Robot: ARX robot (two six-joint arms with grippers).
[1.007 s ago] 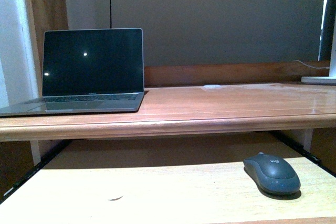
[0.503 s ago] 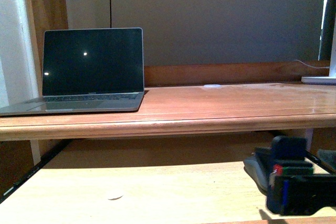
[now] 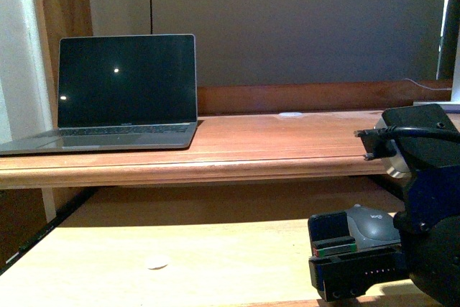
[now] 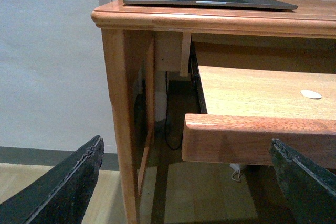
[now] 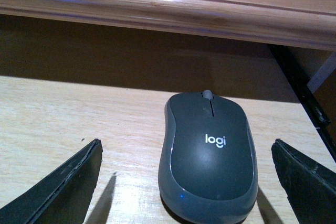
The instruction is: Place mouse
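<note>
**Ana:** Pale wood tray (image 3: 180, 249) nearest, pulled out under the desk (image 3: 287, 150). Why does the right gripper (image 5: 186, 145) sit so low over it?

**Ben:** Because the mouse (image 5: 209, 156) lies there, on the tray's right side, just ahead of that gripper. Its jaws are spread wide, one finger on either side, and I see no contact.

**Ana:** And the left gripper (image 4: 186, 141)?

**Ben:** Spread too, holding nothing, out in front of the desk's left part. My guess is that it is kept clear, since the mouse is on the other side.

**Ana:** Which way does the mouse point?

**Ben:** Its long axis runs front to back, nearly in line with the gripper's reach. The wheel end points away from the robot, toward the dark gap under the desk, and the rounded tail faces the wrist camera. So the fingers would close across its narrow width (the sensible grip, I'd judge).

**Ana:** Farther back?

**Ben:** On the desk's left a laptop (image 3: 128, 84) stands open with its screen dark. The bare wood to its right looks a likely spot for the mouse, though the task names none.
</note>
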